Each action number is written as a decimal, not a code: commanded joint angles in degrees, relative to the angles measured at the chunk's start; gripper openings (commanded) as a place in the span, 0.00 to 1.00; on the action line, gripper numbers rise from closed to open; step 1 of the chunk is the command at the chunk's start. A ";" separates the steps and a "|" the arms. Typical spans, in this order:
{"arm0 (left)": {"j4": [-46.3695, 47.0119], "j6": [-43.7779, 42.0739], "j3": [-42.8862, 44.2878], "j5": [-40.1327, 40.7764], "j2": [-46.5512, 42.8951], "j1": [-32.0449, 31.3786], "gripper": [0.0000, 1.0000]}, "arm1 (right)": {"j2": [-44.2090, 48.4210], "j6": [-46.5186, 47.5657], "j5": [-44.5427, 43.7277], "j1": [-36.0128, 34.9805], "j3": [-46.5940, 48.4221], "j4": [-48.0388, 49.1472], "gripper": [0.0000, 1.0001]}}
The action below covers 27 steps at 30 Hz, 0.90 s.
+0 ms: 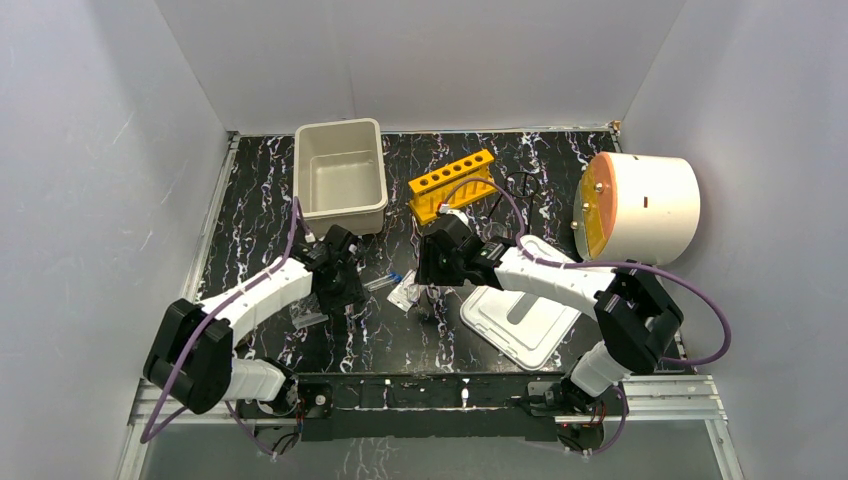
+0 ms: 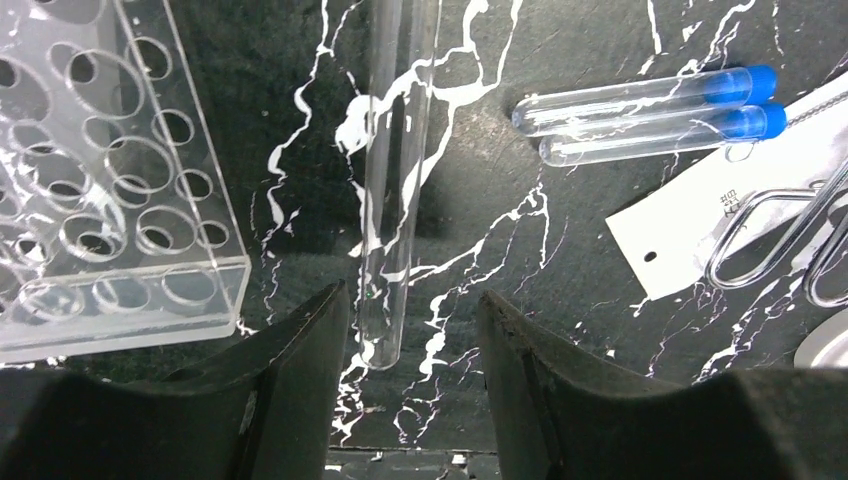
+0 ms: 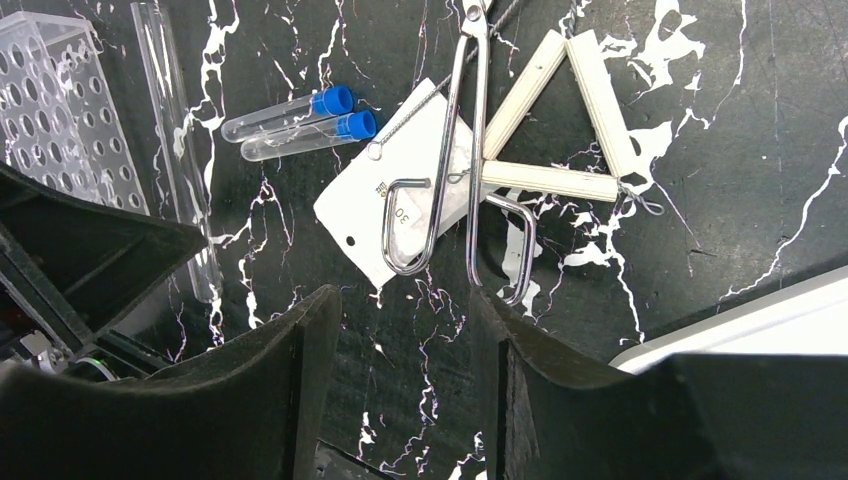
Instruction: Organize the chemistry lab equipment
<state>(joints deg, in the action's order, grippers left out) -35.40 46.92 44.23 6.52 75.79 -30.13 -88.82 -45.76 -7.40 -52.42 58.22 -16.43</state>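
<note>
The left gripper (image 2: 410, 385) stood open astride the end of a glass tube (image 2: 392, 170) on the bench (image 2: 590, 350). The right gripper (image 3: 405, 390) gaped empty, wire tongs (image 3: 460, 160) at 12 o'clock.

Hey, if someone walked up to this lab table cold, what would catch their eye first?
Probably the big white drum with an orange face at the far right, then the yellow plastic tube rack and the beige plastic bin along the back. Mid-table sits small clutter: two blue-capped clear tubes and a triangle of white rods on the black marbled tabletop.
</note>
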 commanded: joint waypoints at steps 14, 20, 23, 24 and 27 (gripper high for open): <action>4.02 -2.39 -3.35 -0.18 6.17 -0.54 0.36 | 2.35 -0.96 -2.25 -0.10 -0.57 0.18 0.59; 6.55 -4.15 -4.36 0.42 7.40 -0.63 0.22 | 3.43 -0.87 -3.04 -0.06 -0.87 0.10 0.59; 6.87 -5.58 -4.18 -0.48 6.58 -0.63 0.13 | 3.81 -0.72 -2.93 -0.08 -0.91 0.08 0.59; 6.44 -5.88 -3.81 -1.29 6.13 -0.75 0.11 | 3.97 -0.58 -2.85 -0.05 -0.91 0.10 0.59; 4.09 -6.01 -2.74 -2.30 3.57 -1.68 0.07 | 4.38 -0.26 -2.36 -0.03 -1.00 0.58 0.60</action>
<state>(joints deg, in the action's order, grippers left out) -32.56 41.67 41.76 6.28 80.34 -30.44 -86.98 -46.33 -8.91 -52.40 57.47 -16.67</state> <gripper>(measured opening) 0.215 0.600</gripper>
